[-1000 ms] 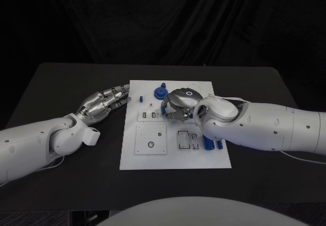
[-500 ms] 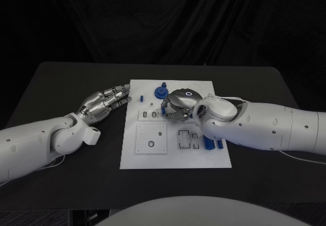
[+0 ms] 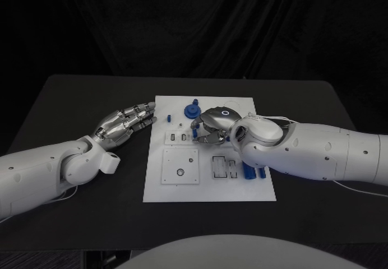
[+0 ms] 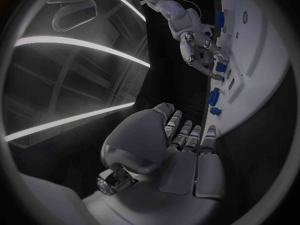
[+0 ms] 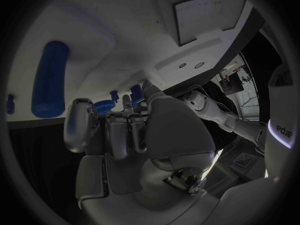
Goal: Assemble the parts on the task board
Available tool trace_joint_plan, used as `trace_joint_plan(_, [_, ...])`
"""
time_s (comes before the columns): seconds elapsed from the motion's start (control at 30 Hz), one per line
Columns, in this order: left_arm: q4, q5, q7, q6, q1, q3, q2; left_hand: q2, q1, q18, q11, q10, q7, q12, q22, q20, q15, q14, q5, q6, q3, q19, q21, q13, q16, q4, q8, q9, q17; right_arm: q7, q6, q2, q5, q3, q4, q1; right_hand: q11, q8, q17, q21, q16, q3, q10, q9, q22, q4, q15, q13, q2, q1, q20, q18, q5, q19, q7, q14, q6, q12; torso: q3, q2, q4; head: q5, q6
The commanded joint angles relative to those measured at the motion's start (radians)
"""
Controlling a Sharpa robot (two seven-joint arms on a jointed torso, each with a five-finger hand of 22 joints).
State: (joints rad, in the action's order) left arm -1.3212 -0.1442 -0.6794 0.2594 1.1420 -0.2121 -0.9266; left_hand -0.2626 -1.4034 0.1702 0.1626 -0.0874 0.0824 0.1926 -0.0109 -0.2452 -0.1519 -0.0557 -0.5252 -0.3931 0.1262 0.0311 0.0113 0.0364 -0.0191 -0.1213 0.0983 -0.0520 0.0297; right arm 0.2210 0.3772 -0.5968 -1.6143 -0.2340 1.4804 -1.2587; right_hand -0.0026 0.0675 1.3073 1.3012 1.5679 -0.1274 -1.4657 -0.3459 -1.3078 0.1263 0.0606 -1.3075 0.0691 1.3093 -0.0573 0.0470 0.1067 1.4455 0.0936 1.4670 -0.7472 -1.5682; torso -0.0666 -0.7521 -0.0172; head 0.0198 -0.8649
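A white board [image 3: 208, 190] lies flat in the middle of a black table [image 3: 73, 95]. The dark table top shows all around it, with wide bare room on both sides and at the near edge.

The right hand [image 3: 212, 126] hangs over the far half of the board, and its thick white arm [image 3: 323, 151] crosses the board's right edge. The arm hides that side of the board. The hand's fingers curl down toward the board. The left wrist view shows the fingertips [image 4: 209, 67] right by a small blue piece [image 4: 220, 67], but I cannot tell if they hold it.

The left hand [image 3: 123, 123] hangs above the table just beside the board's left edge, near its far corner. Its fingers are stretched out and a little apart, and it holds nothing.

A blue round part with a knob on top [image 3: 192, 109] stands near the far edge of the board, close to the right hand. A tiny blue peg [image 3: 168, 117] stands just left of it. Two blue tubes [image 3: 254, 172] lie side by side near the board's right edge, partly under the right arm. In the right wrist view one long blue tube [image 5: 49, 80] lies on the white board.

The near left part of the board has a square plate with a ring and a small hole [image 3: 179, 165]. Next to it are dark slots [image 3: 220, 166]. The near end of the board is bare and white.
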Motion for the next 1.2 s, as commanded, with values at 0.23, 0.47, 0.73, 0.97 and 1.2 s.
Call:
trace_joint_plan(0.23, [-0.003, 0.002, -0.099, -0.013, -0.002, 0.001, 0.001, 0.001, 0.015, -0.001, 0.002, 0.001, 0.000, 0.001, -0.002, -0.008, -0.004, 0.000, 0.002, 0.004, 0.012, -0.001, 0.005, -0.001, -0.003, 0.000, -0.003, -0.001, 0.001, -0.031, 0.058, -0.013, -0.006, -0.002, 0.008, 0.005, -0.010, -0.016, 0.263, 0.007, 0.003, 0.022, -0.105, 0.114, -0.186, 0.093, 0.006, -0.263, 0.081, 0.005, 0.010, 0.012, -0.056, 0.007, -0.023, 0.104, 0.233, -0.003, 0.0011, 0.000, 0.0008, -0.008, 0.010])
trace_joint_plan(0.47, [-0.043, 0.002, -0.112, -0.074, -0.001, 0.001, -0.015, 0.017, 0.031, 0.002, 0.020, -0.007, 0.007, 0.013, -0.005, -0.026, -0.019, -0.009, -0.009, -0.020, 0.043, 0.009, 0.011, 0.001, -0.007, 0.011, 0.006, -0.004, 0.004, -0.067, 0.135, -0.050, -0.006, -0.001, 0.037, -0.003, -0.031, -0.023, 0.263, 0.016, 0.003, 0.070, -0.095, 0.186, -0.189, 0.172, 0.024, -0.255, 0.153, 0.027, 0.028, 0.010, -0.057, 0.010, -0.046, 0.104, 0.355, 0.009, 0.0006, 0.000, -0.0011, -0.008, 0.045])
trace_joint_plan(0.73, [-0.102, 0.002, -0.100, -0.134, 0.024, 0.001, -0.047, 0.034, 0.045, 0.005, 0.031, -0.017, 0.013, 0.029, -0.011, -0.039, -0.031, -0.025, -0.021, -0.041, 0.067, 0.029, 0.022, 0.002, -0.019, 0.009, 0.011, -0.006, 0.009, -0.091, 0.201, -0.118, -0.006, -0.001, 0.096, -0.053, -0.020, -0.007, 0.263, 0.024, 0.003, 0.040, -0.104, 0.169, -0.191, 0.166, 0.017, -0.263, 0.094, 0.020, 0.026, 0.007, -0.057, 0.013, -0.029, 0.104, 0.265, -0.002, 0.0083, 0.017, 0.0010, -0.007, 0.065])
trace_joint_plan(0.97, [-0.128, 0.002, -0.009, -0.181, 0.071, 0.001, -0.057, 0.070, 0.054, -0.016, 0.069, -0.058, 0.026, 0.100, -0.025, -0.046, -0.059, -0.107, -0.017, -0.048, 0.108, 0.086, 0.053, 0.011, -0.088, -0.013, 0.005, -0.004, 0.028, -0.097, 0.176, -0.175, -0.006, -0.009, 0.098, -0.083, -0.021, -0.006, 0.263, 0.017, 0.003, 0.014, -0.101, 0.171, -0.189, 0.158, 0.016, -0.260, 0.051, 0.053, 0.022, 0.009, -0.057, 0.009, -0.035, 0.104, 0.231, 0.002, 0.0206, 0.047, 0.0010, -0.011, 0.063])
trace_joint_plan(1.2, [-0.101, 0.002, 0.064, -0.168, 0.094, 0.001, -0.042, 0.112, 0.055, -0.053, 0.112, -0.237, 0.042, 0.369, -0.117, -0.040, -0.085, -0.442, 0.017, -0.103, 0.113, 0.463, 0.259, 0.079, -0.429, -0.132, 0.011, -0.009, 0.141, -0.089, 0.119, -0.198, -0.006, -0.013, 0.052, -0.083, -0.018, 0.025, 0.263, 0.017, 0.003, -0.011, -0.104, 0.142, -0.189, 0.111, 0.013, -0.263, -0.003, 0.113, 0.019, 0.009, 0.015, 0.009, -0.031, 0.104, 0.044, -0.001, 0.0407, 0.090, 0.0105, -0.039, 0.041])
